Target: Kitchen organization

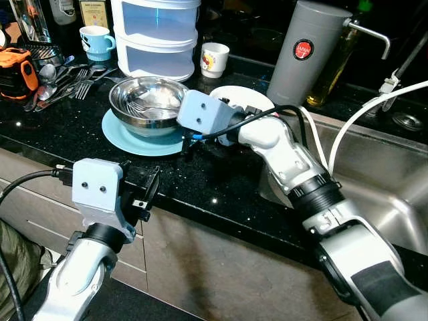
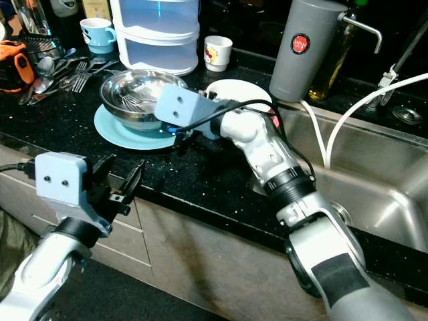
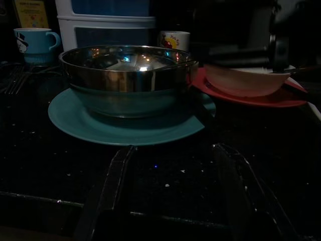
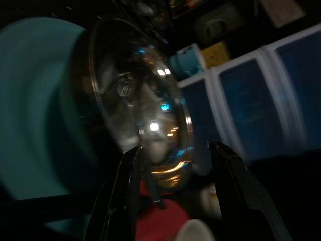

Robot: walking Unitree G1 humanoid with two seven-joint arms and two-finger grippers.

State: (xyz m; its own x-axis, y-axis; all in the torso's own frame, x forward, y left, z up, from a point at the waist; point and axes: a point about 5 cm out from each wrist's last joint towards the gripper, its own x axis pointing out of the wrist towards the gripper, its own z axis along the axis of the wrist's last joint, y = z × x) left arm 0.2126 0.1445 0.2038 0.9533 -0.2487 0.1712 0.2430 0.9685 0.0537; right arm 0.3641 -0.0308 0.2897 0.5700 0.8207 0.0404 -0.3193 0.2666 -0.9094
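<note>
A steel bowl (image 1: 146, 100) with a fork (image 1: 137, 107) inside sits on a light blue plate (image 1: 127, 139) on the black counter (image 1: 221, 187). My right gripper (image 4: 178, 196) is at the bowl's near right rim. It is open, and the rim (image 4: 168, 170) lies between its two fingers. In the eye views its grey wrist block (image 1: 204, 115) hides the fingertips. My left gripper (image 1: 139, 180) hovers open at the counter's front edge, pointing at the bowl (image 3: 128, 75), with nothing between its fingers. A white bowl (image 3: 246, 83) on a red plate (image 3: 251, 99) stands right of the steel bowl.
Loose cutlery (image 1: 67, 80), a blue mug (image 1: 97, 41) and an orange object (image 1: 15, 70) lie at the back left. Stacked clear containers (image 1: 157, 37), a white cup (image 1: 214, 59) and a grey jug (image 1: 304, 57) line the back. The steel sink (image 1: 381, 180) with white hoses is at the right.
</note>
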